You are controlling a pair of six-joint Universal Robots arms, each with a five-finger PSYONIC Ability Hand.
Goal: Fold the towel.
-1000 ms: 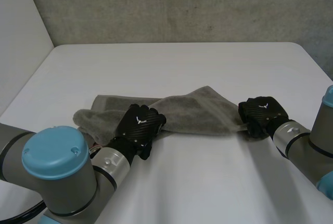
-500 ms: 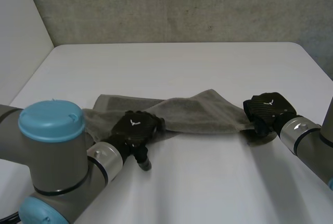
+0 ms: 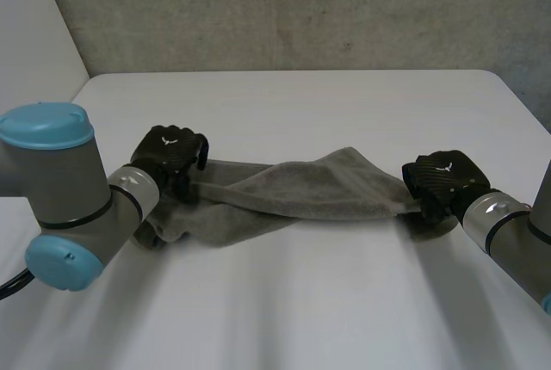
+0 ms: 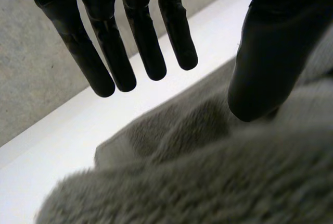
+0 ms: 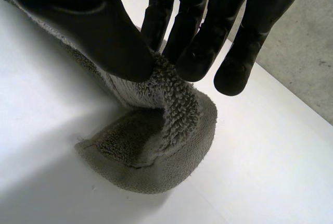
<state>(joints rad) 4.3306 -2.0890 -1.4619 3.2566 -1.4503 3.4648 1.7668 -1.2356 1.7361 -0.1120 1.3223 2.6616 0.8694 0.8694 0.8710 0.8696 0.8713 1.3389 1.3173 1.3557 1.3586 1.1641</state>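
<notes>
the fingers [image 5: 195, 36] and the thumb of the right hand [image 3: 443, 182] pinch one end of the grey towel [image 3: 301, 191], and the cloth bends down onto the white table [image 3: 344, 103] just under them. the fingers [image 4: 112, 52] of the left hand [image 3: 170, 153] are straight and spread, holding nothing. its thumb is over the towel's other end, and i cannot tell if it touches. between the two hands the towel stretches as a long, bunched band across the table.

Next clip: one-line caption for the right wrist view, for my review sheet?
Right hand pinches a corner of the grey towel between thumb and fingers, its tip curling onto the white table.
</notes>
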